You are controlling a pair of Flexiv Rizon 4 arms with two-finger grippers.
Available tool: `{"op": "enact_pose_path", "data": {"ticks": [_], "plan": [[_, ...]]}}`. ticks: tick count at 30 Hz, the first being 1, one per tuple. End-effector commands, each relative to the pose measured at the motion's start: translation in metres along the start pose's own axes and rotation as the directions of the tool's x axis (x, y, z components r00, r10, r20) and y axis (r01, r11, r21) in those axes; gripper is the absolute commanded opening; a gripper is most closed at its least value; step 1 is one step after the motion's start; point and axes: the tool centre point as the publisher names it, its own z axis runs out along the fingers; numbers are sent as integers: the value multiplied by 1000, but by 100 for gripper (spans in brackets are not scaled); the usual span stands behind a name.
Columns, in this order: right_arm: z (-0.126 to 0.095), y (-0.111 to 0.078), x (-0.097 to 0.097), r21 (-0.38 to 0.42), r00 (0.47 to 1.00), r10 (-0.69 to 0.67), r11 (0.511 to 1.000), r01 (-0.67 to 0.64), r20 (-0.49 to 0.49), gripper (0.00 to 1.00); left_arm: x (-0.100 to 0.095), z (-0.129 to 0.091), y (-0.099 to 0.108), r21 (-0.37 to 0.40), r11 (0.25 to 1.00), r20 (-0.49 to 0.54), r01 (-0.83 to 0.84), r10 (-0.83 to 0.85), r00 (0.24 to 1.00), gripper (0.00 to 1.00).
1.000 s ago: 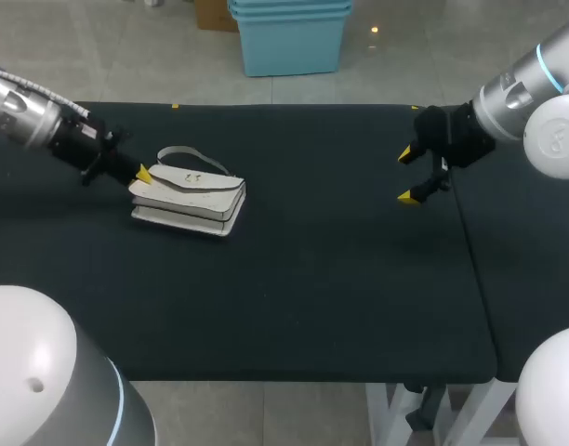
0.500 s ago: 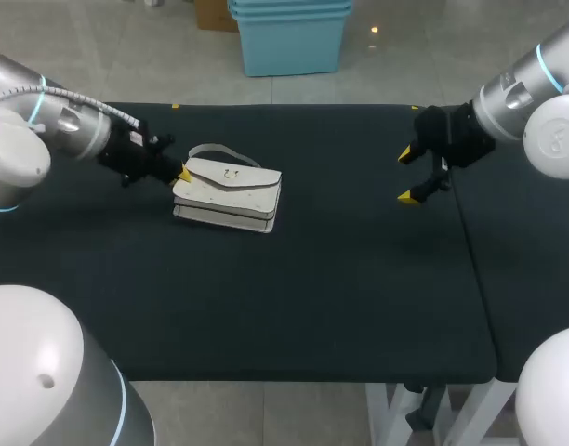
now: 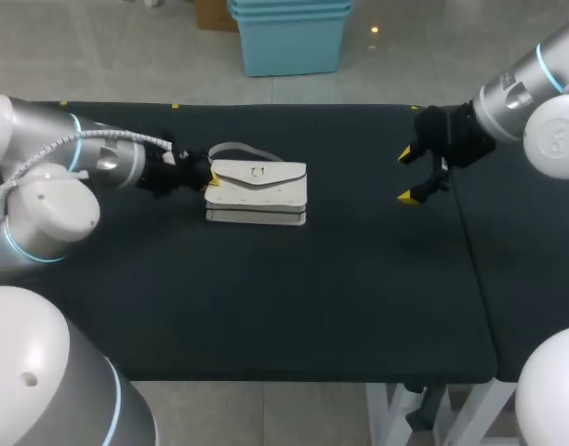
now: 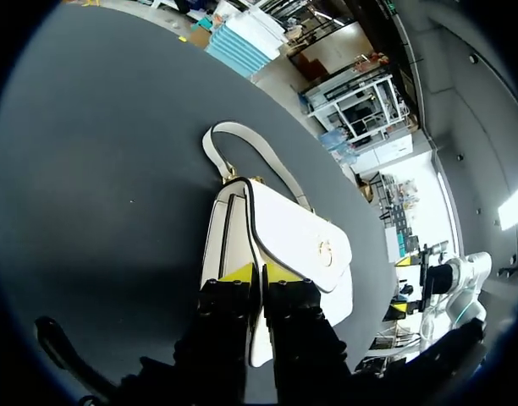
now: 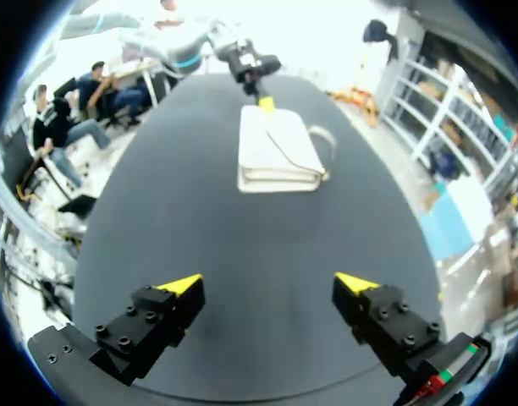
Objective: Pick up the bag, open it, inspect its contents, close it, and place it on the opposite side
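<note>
Now bag [image 3: 258,191] flat, long axis left-right, strap [image 3: 232,147] far-left; left pincer [image 3: 210,179] pinches its end; right pincer [image 3: 408,175] wide.

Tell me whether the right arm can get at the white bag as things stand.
Probably yes: only bare table lies between the open right pincer and the bag; the left pincer sits at the bag's opposite end.

Left end of bag [image 3: 258,192]: taken up by left gripper [image 3: 210,178]
Right of bag: bare table [image 3: 359,297] as far as right gripper [image 3: 410,175]
Front of bag: bare cloth
</note>
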Motion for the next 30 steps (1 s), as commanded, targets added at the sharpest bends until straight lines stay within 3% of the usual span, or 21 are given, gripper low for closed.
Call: {"op": "enact_pose_path", "data": {"ticks": [1, 15, 30], "plan": [[1, 0, 0, -1, 1000, 0, 1000, 0, 0, 100, 7, 16, 3, 35, 999, -14, -6, 7, 1000, 0], [1, 0, 0, -1, 1000, 0, 1000, 0, 0, 100, 28, 29, 29, -60, 996, -66, -61, 57, 996, 0], [1, 0, 0, -1, 1000, 0, 1000, 0, 0, 100, 50, 43, 39, -55, 998, -86, -39, 35, 996, 0]]}}
